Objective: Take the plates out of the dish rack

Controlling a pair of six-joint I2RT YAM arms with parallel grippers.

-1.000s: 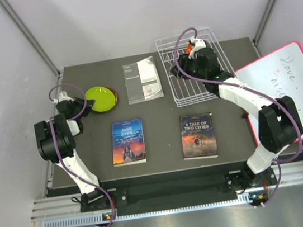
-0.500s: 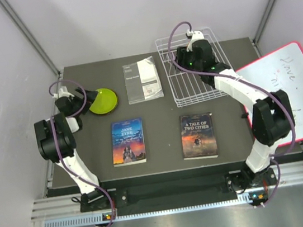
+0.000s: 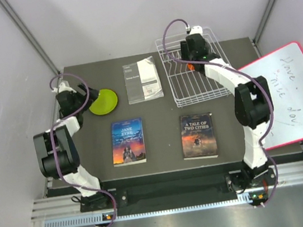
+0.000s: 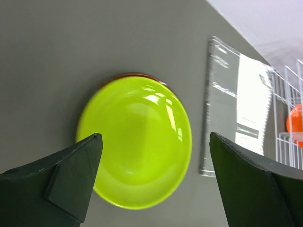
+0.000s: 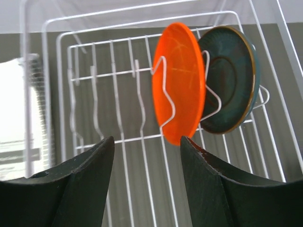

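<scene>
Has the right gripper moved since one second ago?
Yes. In the top view the right gripper went toward the far edge of the dish rack.

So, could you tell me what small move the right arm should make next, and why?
Probably ease the right gripper forward until its open jaws straddle the rim of the orange plate. That plate stands upright in the dish rack nearest the gripper, the teal plate behind it, and neither is unloaded yet.

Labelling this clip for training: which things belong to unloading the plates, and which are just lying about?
Job: dish rack, orange plate, teal plate, lime green plate.
Lying about: Jane Eyre book, Tale of Two Cities book, booklet, whiteboard.
</scene>
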